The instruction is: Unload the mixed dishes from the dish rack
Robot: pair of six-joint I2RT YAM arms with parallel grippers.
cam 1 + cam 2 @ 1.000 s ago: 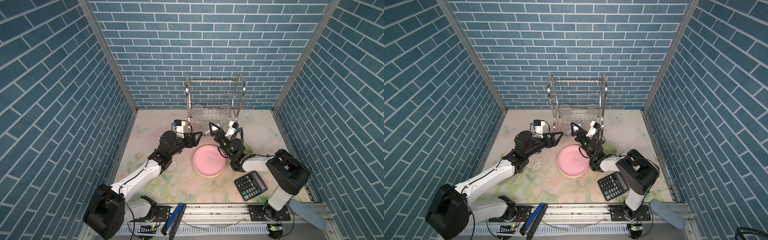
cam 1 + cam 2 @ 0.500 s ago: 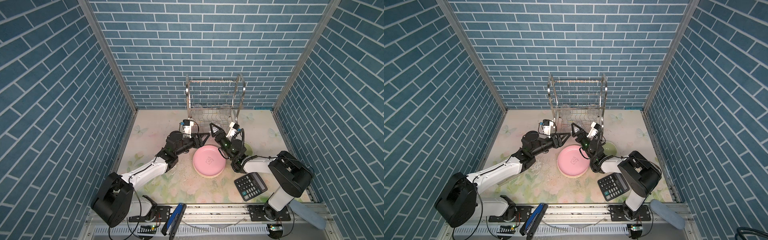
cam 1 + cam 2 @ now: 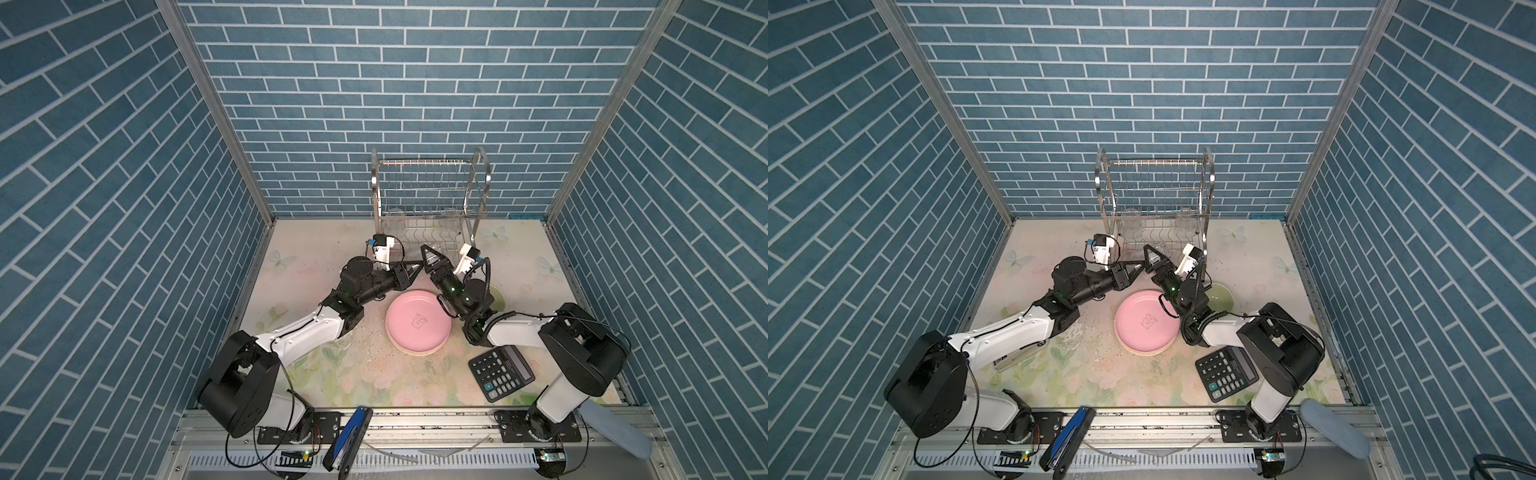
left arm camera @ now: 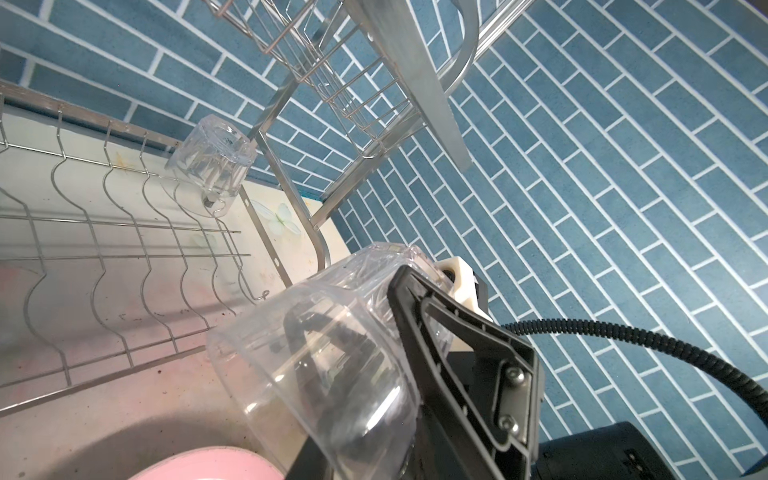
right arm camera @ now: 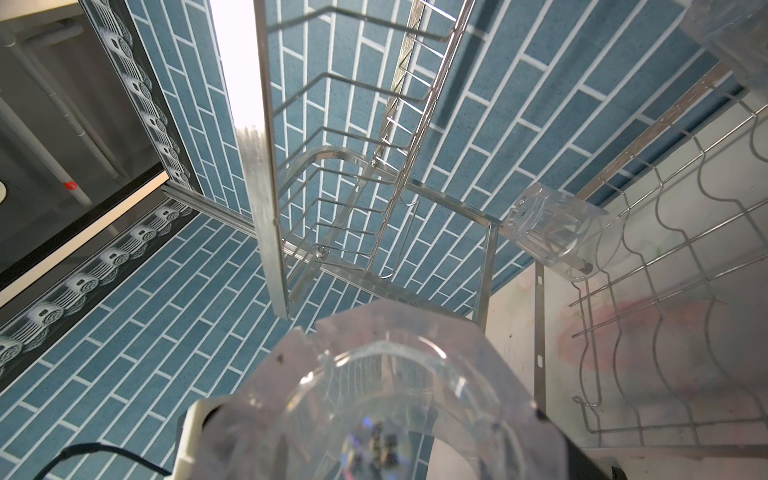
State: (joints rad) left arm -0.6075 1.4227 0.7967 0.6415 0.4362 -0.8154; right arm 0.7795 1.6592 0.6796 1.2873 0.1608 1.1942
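Right gripper clamps a clear glass at the dish rack front edge; left gripper jaws unreadable; next move, likely, calls for setting it upright on the table.

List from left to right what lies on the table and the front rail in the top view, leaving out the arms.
A blue and black flat tool → pink round plate → black rectangular calculator → grey-blue oblong pad. The pale-green bowl and silver wire dish rack stand behind some of these, so they are left out.
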